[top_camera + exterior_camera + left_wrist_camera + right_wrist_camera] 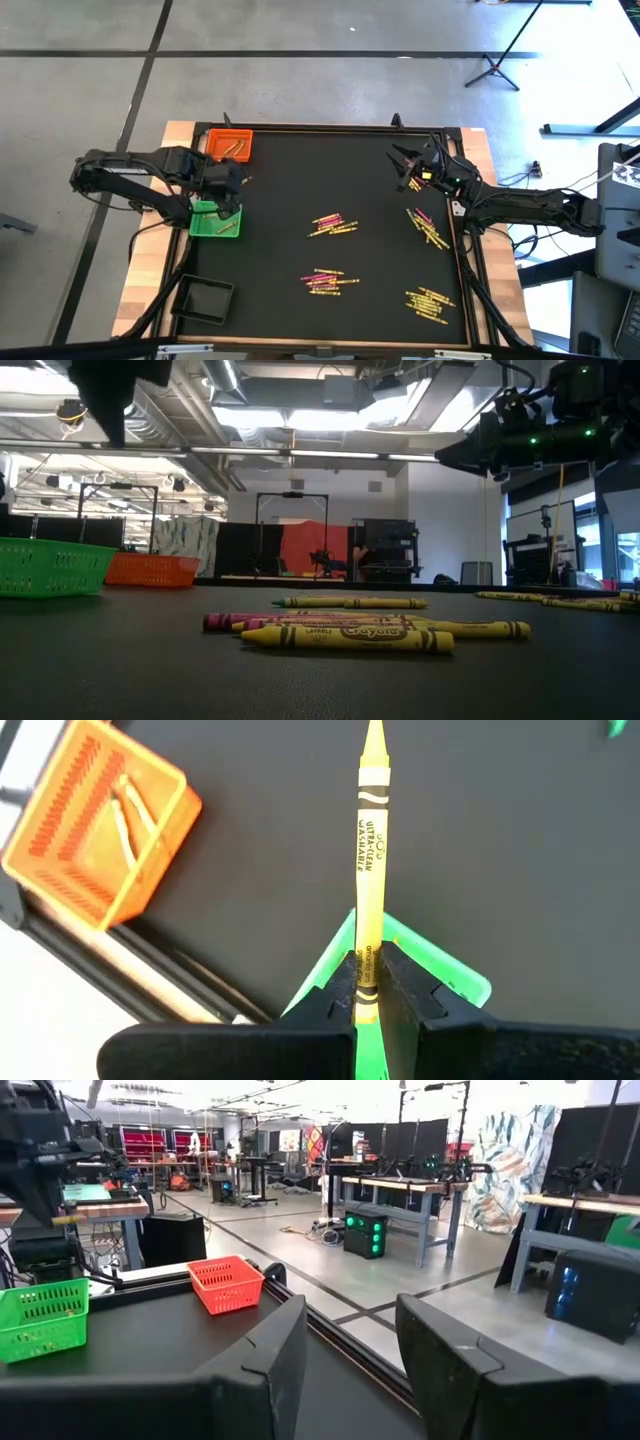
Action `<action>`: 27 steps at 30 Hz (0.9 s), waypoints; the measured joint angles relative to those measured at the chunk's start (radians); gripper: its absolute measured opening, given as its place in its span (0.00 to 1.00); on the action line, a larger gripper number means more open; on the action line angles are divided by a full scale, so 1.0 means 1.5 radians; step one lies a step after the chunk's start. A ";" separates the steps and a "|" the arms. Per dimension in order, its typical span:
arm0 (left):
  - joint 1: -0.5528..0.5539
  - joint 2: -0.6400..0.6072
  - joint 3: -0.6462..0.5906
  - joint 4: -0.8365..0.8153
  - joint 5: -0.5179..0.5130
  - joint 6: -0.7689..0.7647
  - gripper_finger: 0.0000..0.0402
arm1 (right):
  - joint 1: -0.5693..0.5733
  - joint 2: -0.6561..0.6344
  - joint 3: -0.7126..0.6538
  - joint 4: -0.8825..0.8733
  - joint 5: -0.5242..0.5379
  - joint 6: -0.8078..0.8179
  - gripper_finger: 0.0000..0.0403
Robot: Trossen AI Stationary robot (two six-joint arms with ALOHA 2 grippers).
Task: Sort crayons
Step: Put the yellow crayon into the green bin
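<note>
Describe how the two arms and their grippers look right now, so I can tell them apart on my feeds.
Both are dark, jointed arms with black cables running along them. The left gripper has matte black, blocky fingers with angled tips. The right gripper has the same broad black fingers; its wrist carries small green indicator lights, visible in the low view.

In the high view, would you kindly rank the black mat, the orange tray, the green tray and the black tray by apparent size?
1. black mat, by far the largest.
2. black tray, looks slightly bigger than the coloured trays.
3. orange tray and green tray: look alike; the left arm partly covers the green one, so no ranking.
</note>
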 joint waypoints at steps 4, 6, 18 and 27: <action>0.000 0.003 -0.027 -0.001 0.024 -0.004 0.02 | 0.000 0.000 0.000 0.000 0.000 0.002 0.38; 0.000 0.003 -0.035 -0.001 0.045 -0.004 0.02 | 0.000 0.000 0.000 0.000 -0.001 0.002 0.38; -0.047 0.004 -0.181 -0.001 0.185 -0.082 0.02 | 0.000 0.000 0.000 -0.005 -0.001 0.002 0.38; -0.064 0.004 -0.250 0.051 0.218 -0.111 0.02 | 0.000 0.000 0.000 -0.003 -0.001 0.002 0.38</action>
